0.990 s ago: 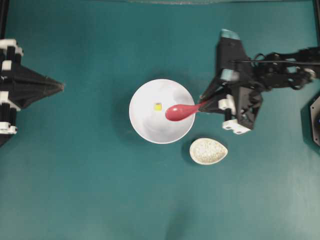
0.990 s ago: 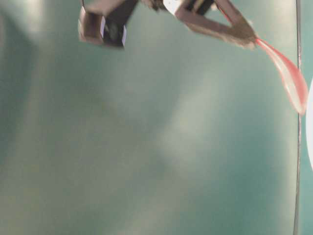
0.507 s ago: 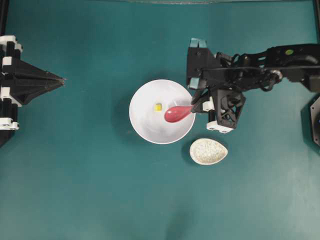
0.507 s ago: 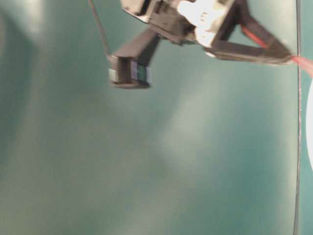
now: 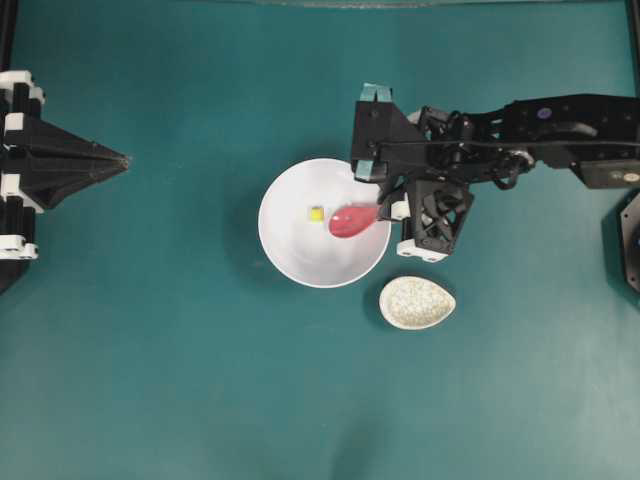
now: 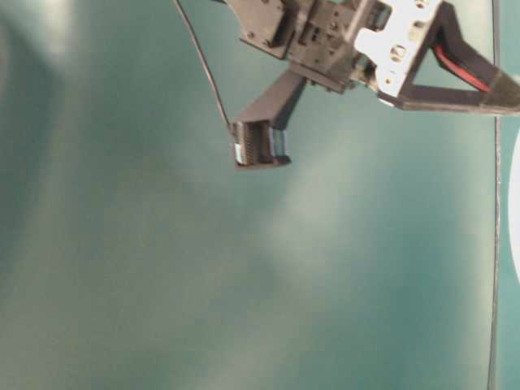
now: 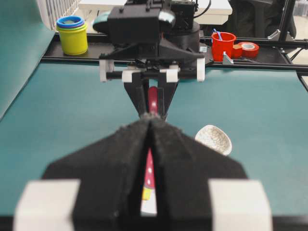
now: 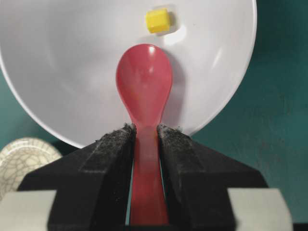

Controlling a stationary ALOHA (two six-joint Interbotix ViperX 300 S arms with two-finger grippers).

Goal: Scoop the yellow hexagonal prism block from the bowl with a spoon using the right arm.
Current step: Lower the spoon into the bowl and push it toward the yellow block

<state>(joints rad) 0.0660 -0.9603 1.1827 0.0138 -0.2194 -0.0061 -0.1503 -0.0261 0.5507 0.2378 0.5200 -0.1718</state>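
The white bowl (image 5: pixel 300 262) sits mid-table with the tiny yellow block (image 5: pixel 316 212) inside it, left of centre. My right gripper (image 5: pixel 383 210) is at the bowl's right rim, shut on the pink-red spoon's handle. The spoon's head (image 5: pixel 348 221) lies inside the bowl, just right of the block and apart from it. In the right wrist view the spoon (image 8: pixel 144 86) points at the block (image 8: pixel 158 20), with a small gap between them, over the bowl (image 8: pixel 67 72). My left gripper (image 5: pixel 122 160) is shut and empty at the far left.
A speckled teardrop spoon rest (image 5: pixel 416 302) lies just below and right of the bowl, close to the right arm. In the left wrist view, stacked yellow cups (image 7: pixel 72 34) and a red cup (image 7: pixel 223 46) stand beyond the table's far edge.
My right gripper has moved left toward the bowl with the spoon. The spoon's head now sits deeper in the bowl and nearer the block. The block has not moved.
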